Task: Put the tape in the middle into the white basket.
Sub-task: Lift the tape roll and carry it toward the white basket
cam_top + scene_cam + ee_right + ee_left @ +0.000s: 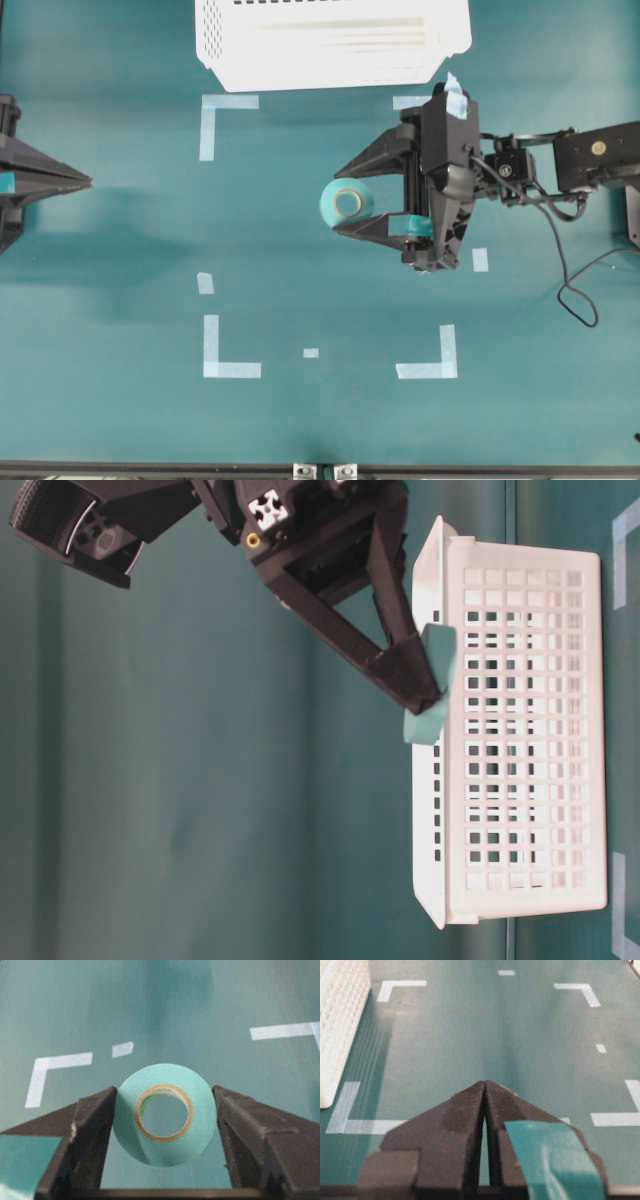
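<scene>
Small round roll of light teal tape with a tan cardboard core (164,1114) clamped between the black fingers of the right gripper (345,204), lifted off the teal table (120,250) inside the square marked by flat pale tape corner strips (215,120). Large white rectangular plastic basket with lattice sides (330,40) at the far edge, well apart from the roll in the overhead view, nothing lying between. Left gripper (485,1091) parked at the left, jaws pressed together, holding nothing. Loose black cable (570,270) trailing behind the right arm.
</scene>
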{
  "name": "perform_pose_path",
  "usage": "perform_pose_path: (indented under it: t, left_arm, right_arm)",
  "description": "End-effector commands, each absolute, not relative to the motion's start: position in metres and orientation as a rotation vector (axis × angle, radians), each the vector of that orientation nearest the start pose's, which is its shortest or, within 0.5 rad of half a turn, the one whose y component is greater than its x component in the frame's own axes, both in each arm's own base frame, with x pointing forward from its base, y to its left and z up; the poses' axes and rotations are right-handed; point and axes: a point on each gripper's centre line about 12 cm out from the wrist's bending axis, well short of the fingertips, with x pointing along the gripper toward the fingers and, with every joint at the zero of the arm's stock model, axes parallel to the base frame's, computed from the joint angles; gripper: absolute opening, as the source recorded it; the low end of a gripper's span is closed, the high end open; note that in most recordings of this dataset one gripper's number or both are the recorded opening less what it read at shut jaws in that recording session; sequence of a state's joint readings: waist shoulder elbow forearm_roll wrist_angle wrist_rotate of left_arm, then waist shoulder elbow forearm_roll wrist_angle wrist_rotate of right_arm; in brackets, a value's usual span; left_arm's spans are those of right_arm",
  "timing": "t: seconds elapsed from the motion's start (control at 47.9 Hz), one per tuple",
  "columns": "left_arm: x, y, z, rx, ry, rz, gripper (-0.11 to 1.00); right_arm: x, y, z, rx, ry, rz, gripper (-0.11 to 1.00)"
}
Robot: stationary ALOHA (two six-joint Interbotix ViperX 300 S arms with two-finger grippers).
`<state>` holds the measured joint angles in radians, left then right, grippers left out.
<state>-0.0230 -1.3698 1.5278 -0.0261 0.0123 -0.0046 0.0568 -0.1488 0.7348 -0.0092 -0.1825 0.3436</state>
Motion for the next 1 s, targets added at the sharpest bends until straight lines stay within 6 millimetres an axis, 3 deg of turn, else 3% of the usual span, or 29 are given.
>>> perform_pose_path:
  t: [0.0,0.376,0.982]
  left_arm:
    - [0.132,-0.003,0.182,-0.032,0.161,-0.019,-0.11]
    - [0.132,-0.003,0.182,-0.032,0.16,-0.017,-0.11]
    - [0.132,-0.003,0.182,-0.034,0.16,-0.017,-0.11]
  right_arm:
    - [0.372,0.023,0.232,0.318,0.376,-0.001,0.67]
    - [0.372,0.006,0.232,0.316,0.369,-0.043,0.67]
    - [0.361,-0.077,0.234,0.292,0.358,-0.246,0.67]
